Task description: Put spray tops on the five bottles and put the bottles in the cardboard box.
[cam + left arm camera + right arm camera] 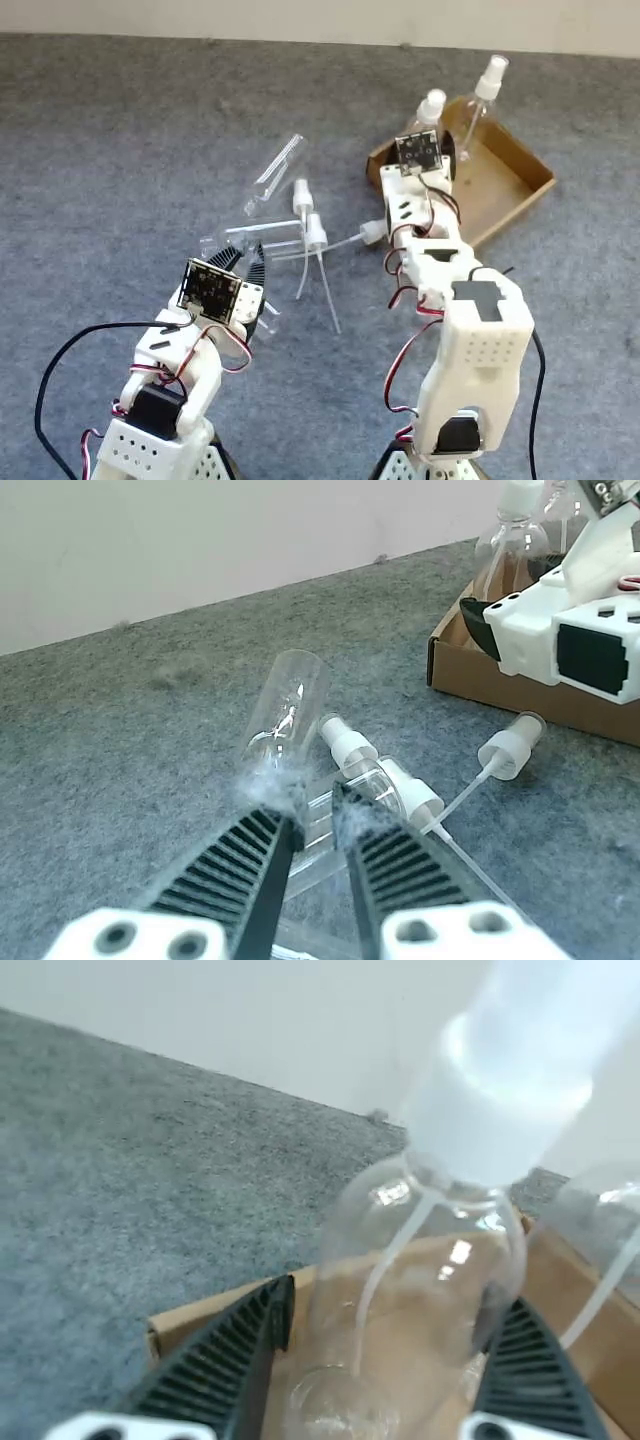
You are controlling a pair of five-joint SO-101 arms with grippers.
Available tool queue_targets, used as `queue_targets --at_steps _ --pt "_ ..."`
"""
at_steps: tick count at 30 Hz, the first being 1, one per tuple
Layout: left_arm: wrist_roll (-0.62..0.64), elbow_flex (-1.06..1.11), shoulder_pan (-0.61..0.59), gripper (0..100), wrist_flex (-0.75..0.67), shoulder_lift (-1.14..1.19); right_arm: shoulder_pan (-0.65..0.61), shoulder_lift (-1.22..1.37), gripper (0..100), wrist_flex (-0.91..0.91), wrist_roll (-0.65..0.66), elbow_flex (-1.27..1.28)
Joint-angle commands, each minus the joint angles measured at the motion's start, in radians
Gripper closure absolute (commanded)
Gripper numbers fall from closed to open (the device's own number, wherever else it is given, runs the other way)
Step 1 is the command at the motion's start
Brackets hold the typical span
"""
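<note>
Standing upright in the box [525, 185], at the far right of the table [120, 130], are two bottles with white tops on them, close together. The right gripper [395, 1300] hangs over the near corner of the box, around the near bottle [420, 1250]. Its jaws are spread wide with the clear body between them. One jaw seems to touch the wall of the bottle. The other is just beside it with a thin gap, so I do not see a firm pinch. The top [500, 1080] sits on the neck of this bottle, and its thin tube goes down inside. The far bottle [487, 80] stands just behind, nearer to the back of the box.

The left gripper [315, 815] is low over the middle of the table, well apart from the box. Its jaws are a little apart, with only a narrow gap. A clear low bottle [235, 240] lies on its side at the tips; whether the jaws touch it I cannot tell. Beyond it an open bottle [285, 710] lies on its side too, with no top, pointing away from the arm.

Three loose tops with long thin tubes lie on the table between the two arms. The first top [348, 742] is just beside the open bottle. The second top [412, 792] is near the jaw tips. The third top [510, 748] lies nearest the box, close to the right arm.
</note>
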Motion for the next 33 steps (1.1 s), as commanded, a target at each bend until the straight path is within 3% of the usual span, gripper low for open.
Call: queue_targets --at_steps 1,25,30,33 --pt "0.008 0.019 -0.013 99 0.002 -0.004 0.002 -0.071 73.1 -0.019 0.012 -0.005" --pt "0.008 0.019 -0.013 99 0.002 -0.004 0.016 -0.077 72.9 -0.019 0.014 -0.005" --pt "0.008 0.019 -0.013 99 0.002 -0.004 0.018 -0.077 64.0 -0.019 0.014 -0.005" --pt "0.008 0.019 -0.013 99 0.002 -0.004 0.019 -0.077 63.8 -0.019 0.014 -0.004"
